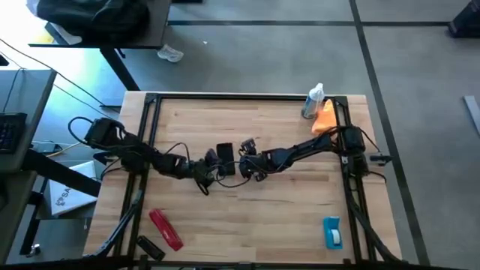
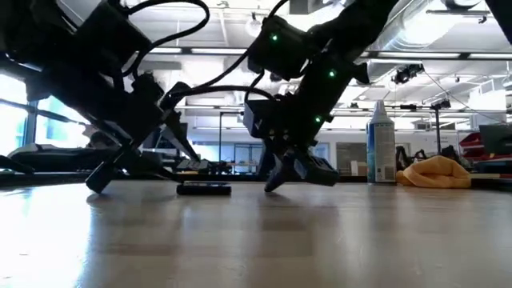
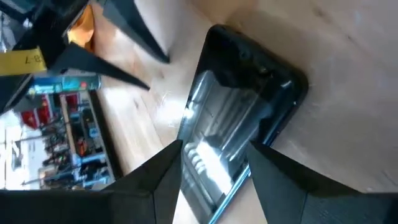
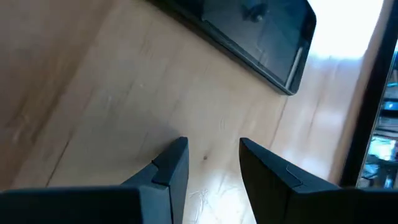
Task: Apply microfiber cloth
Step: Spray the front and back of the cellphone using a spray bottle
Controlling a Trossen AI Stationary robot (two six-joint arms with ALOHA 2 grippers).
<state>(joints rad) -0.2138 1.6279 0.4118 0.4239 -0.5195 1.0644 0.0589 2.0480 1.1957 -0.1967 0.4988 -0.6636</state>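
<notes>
Cloth position: the microfiber cloth [image 1: 325,118] lies at the far right corner of the table [image 1: 247,217], touching or just beside a spray bottle [image 1: 312,101] that stands upright there. In the low view the cloth [image 2: 436,173] sits to the right of the bottle [image 2: 381,144], slumped in a low heap.

Cloth relative to claws: well apart from both. The right claw [image 1: 247,166] and the left claw [image 1: 214,171] are near the table's middle; the cloth lies back along the right arm, close to that arm's base.

Cloth axis: in the high view its long axis runs roughly from the far edge toward the near edge, tilted slightly. Which end leads cannot be told from a crumpled heap.

Left claw state: fingers [image 3: 155,180] spread narrowly, holding nothing, set over the end of a dark phone [image 3: 239,118] that lies flat on the table.

Right claw state: fingers [image 4: 174,165] narrowly apart, holding nothing, tips low over bare wood, with the phone [image 4: 255,31] just beyond them.

Phone: lies flat between the two claws [image 1: 224,152].

Other items: a red oblong object [image 1: 166,228] near the front left; a blue-and-white item [image 1: 332,232] near the front right.
</notes>
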